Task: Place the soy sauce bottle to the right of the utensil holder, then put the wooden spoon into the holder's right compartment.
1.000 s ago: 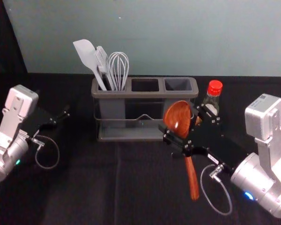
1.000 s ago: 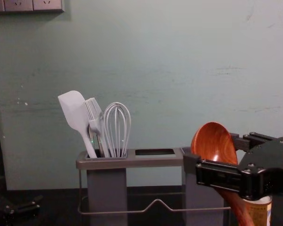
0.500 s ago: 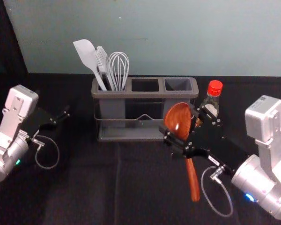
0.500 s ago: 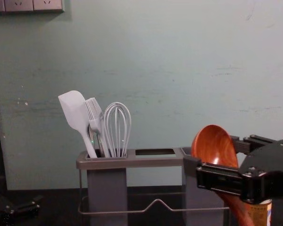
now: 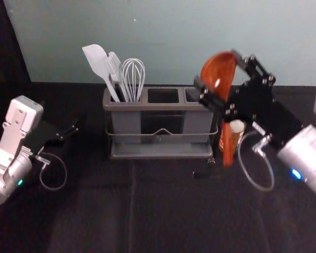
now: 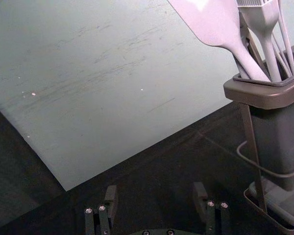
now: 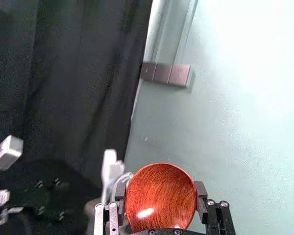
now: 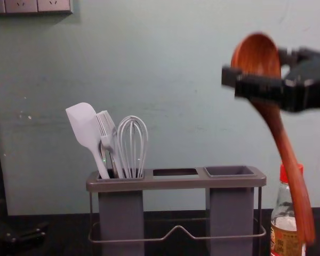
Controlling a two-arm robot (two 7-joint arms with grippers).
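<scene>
Raised near the holder's right end, my right gripper [image 5: 218, 73] is shut on the bowl of the wooden spoon [image 5: 228, 139], whose handle hangs down. In the right wrist view the spoon's bowl [image 7: 161, 196] lies between the fingertips of my right gripper [image 7: 160, 190]. The utensil holder [image 5: 160, 106] has its right compartment [image 8: 229, 170] unoccupied. To its right stands the soy sauce bottle [image 8: 286, 232], upright and partly behind the spoon handle. My left gripper [image 5: 73, 128] is parked at the left; in the left wrist view the left gripper [image 6: 155, 193] is open.
A white spatula [image 5: 98, 62], a brush [image 5: 115, 67] and a whisk [image 5: 133, 76] stick up from the holder's left compartment. A wall [image 8: 170, 64] rises behind the table, with a socket strip [image 8: 37, 6] at its upper left.
My right gripper has risen and moved farther back with the spoon in its grip, lifting the bowl above the holder's rim. The left arm has stayed still.
</scene>
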